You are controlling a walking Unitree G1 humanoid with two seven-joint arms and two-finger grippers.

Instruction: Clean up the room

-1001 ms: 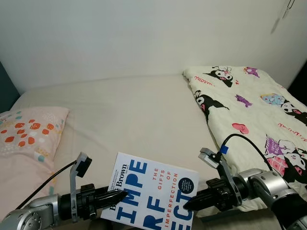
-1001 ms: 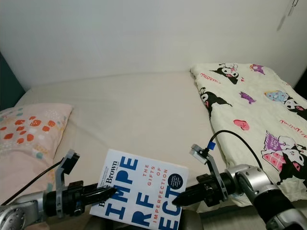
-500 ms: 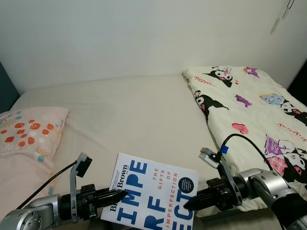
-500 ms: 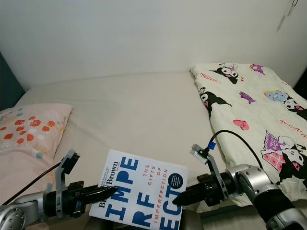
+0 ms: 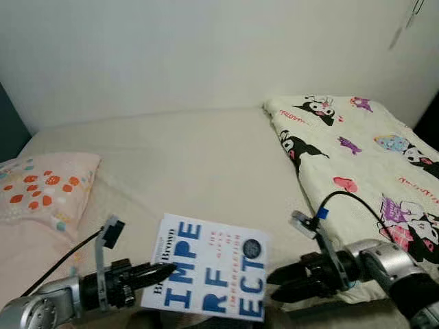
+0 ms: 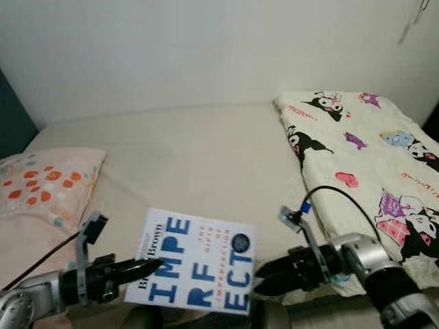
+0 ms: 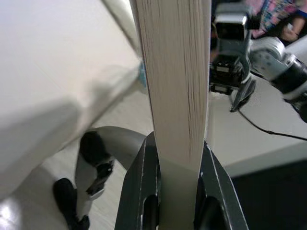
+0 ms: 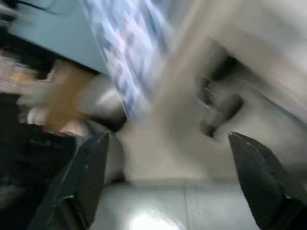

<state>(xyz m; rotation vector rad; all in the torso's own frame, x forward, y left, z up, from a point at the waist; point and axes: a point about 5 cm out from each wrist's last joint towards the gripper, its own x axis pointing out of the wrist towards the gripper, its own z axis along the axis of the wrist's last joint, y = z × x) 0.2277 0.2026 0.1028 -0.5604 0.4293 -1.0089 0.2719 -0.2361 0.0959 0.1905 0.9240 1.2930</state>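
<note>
Between the left hand's (image 5: 156,276) clamped fingers sits the book (image 5: 209,275); right hand (image 5: 274,288) apart.

Soft, even indoor light falls on the bed (image 5: 192,157), with only faint shadows. The head views are slightly soft; the book (image 5: 209,277) cover's small print smears. The right wrist view is heavily motion-blurred, with floor glare between its tool's fingers (image 8: 84,177).
</note>
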